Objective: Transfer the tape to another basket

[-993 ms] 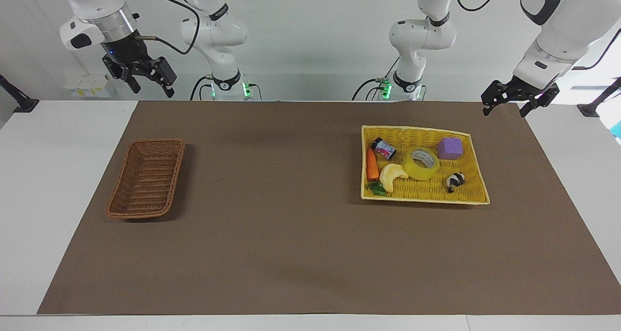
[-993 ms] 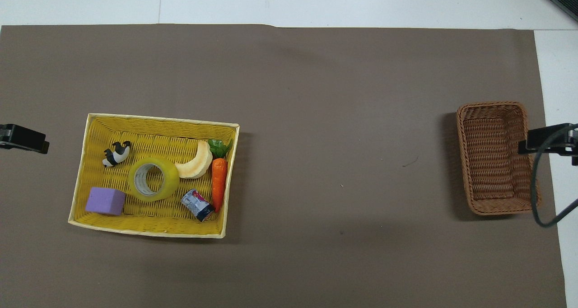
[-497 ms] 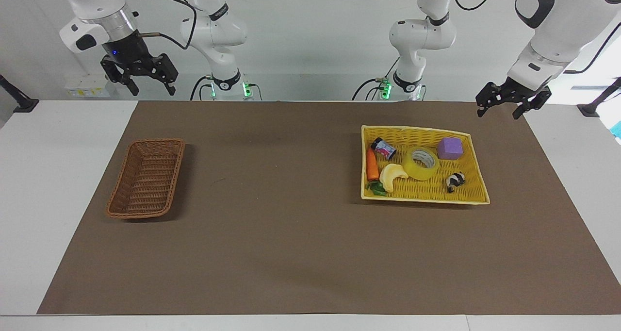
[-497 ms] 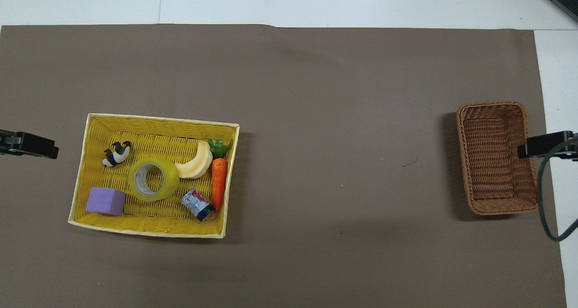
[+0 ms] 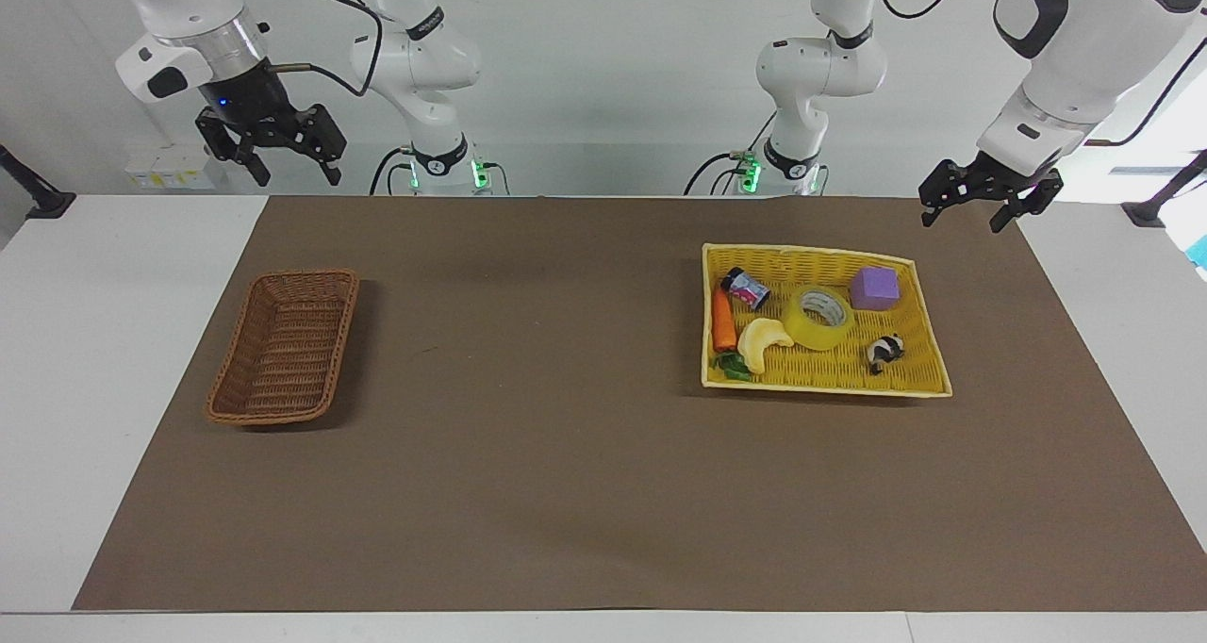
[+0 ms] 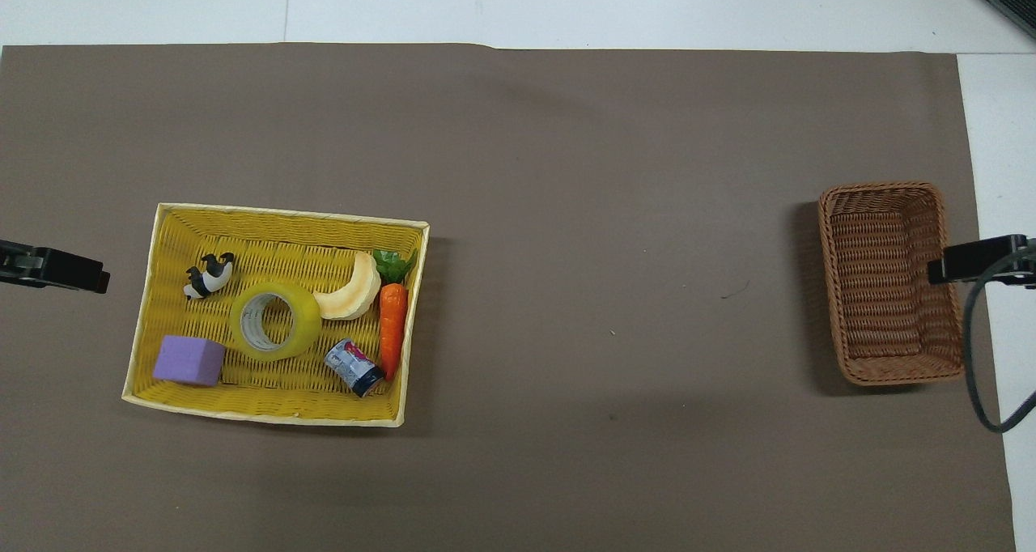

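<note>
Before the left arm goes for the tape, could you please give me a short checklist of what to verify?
1. Tape lies flat, hole up, in the yellow tray: ok.
2. Nothing on top of the tape: ok.
3. Left gripper open, in the air off the tray's corner: ok.
4. Banana piece touches the tape, tight for a finger: not ok.
5. Basket empty: ok.
6. Right gripper waits open, raised: ok.

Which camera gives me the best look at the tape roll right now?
Overhead view: the tape lies flat in the yellow tray, its core hole fully open to the camera. The facing view shows it smaller and slanted, still unobstructed.
</note>
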Motion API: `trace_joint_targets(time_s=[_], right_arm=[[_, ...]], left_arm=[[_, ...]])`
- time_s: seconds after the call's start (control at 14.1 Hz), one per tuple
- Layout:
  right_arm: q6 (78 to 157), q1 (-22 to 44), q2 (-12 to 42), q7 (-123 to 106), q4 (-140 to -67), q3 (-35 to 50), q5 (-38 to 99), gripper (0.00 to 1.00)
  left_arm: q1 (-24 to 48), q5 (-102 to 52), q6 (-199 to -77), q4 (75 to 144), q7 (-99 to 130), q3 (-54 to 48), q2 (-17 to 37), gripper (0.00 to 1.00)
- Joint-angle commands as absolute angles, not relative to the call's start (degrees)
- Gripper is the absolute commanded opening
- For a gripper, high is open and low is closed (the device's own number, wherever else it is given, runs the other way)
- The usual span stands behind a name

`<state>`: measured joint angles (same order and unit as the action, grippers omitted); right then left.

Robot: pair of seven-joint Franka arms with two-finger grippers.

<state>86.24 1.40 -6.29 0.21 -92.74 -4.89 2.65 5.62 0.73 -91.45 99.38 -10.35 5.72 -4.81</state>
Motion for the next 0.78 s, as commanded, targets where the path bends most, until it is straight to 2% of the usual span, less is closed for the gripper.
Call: trace_joint_targets(time_s=[0.0, 0.71], right_arm=[[86.57, 1.05, -7.21, -1.32, -93.78, -4.57, 2.55, 1.0], [86.57, 1.05, -7.21, -1.32, -93.78, -4.57, 2.55, 1.0]], left_arm=[[5.89, 0.09, -92.99, 101.69, -11.6, 6.15, -6.59, 1.0], [5.89, -0.7, -93.6, 102.65, -12.04, 6.15, -6.59, 1.0]])
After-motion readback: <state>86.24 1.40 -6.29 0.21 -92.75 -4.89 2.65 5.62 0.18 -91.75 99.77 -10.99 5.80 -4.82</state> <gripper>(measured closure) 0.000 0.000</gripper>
